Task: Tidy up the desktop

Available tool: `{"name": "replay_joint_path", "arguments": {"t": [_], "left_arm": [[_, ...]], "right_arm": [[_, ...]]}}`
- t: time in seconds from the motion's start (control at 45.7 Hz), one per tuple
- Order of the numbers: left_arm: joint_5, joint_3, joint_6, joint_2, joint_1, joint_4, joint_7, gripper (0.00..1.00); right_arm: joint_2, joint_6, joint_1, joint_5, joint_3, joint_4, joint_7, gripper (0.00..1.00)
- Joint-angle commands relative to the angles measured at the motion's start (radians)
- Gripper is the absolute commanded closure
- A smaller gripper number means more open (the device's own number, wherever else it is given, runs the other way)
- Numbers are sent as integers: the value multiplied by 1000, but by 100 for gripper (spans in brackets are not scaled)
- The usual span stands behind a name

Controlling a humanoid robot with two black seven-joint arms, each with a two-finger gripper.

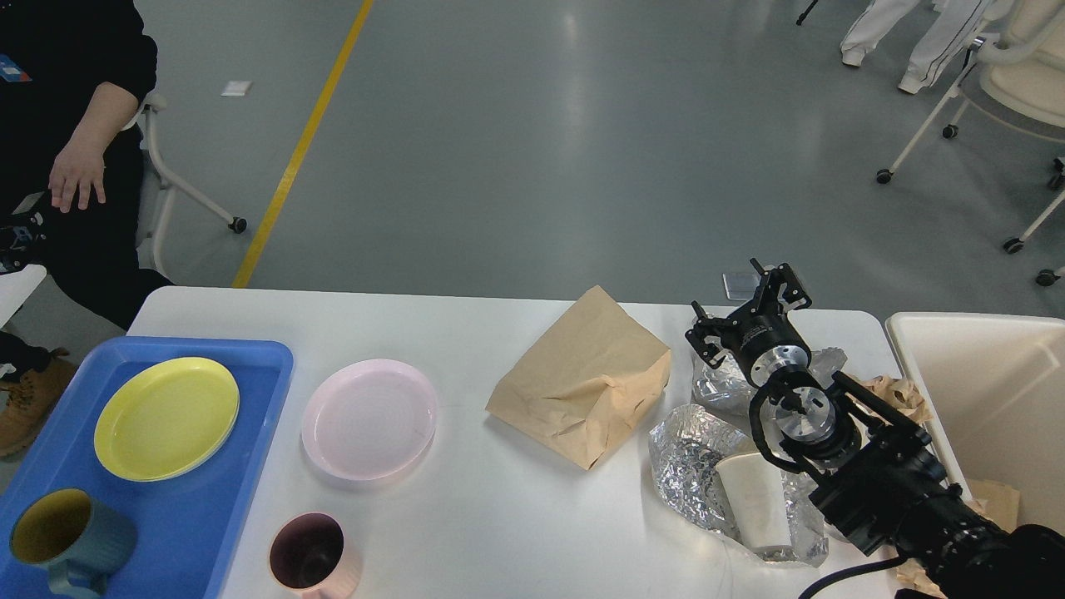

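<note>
The white desktop [499, 516] holds a brown paper bag [582, 378] in the middle. To its right lie crumpled silver foil [686, 457], a white paper cup [753, 499] lying on the foil, and a second foil wad [720, 387]. A pink plate [369, 420] and a pink mug [312, 557] sit left of centre. My right gripper [745, 306] is open and empty, hovering over the far foil wad, right of the bag. Only a dark bit of my left gripper [15, 237] shows at the left edge, off the table.
A blue tray [250, 416] at the left holds a yellow plate [166, 418] and a blue-green mug [71, 541]. A cream bin [982, 391] stands at the right, with crumpled brown paper [894, 391] beside it. A seated person [75, 166] is at the far left.
</note>
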Motion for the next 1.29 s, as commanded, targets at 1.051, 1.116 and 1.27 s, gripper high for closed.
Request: {"name": "replay_joint_path", "arguments": {"t": [1.051,1.116,1.27], "left_arm": [[54,1613,-481,-177,-623,-23,0,4],[54,1720,-481,-212,-658,-25,0,4],[54,1911,-481,-283,-727,-70,-1,4]], "right_arm": [[0,0,0,0,0,0,0,0],[0,0,0,0,0,0,0,0],[0,0,0,0,0,0,0,0]]}}
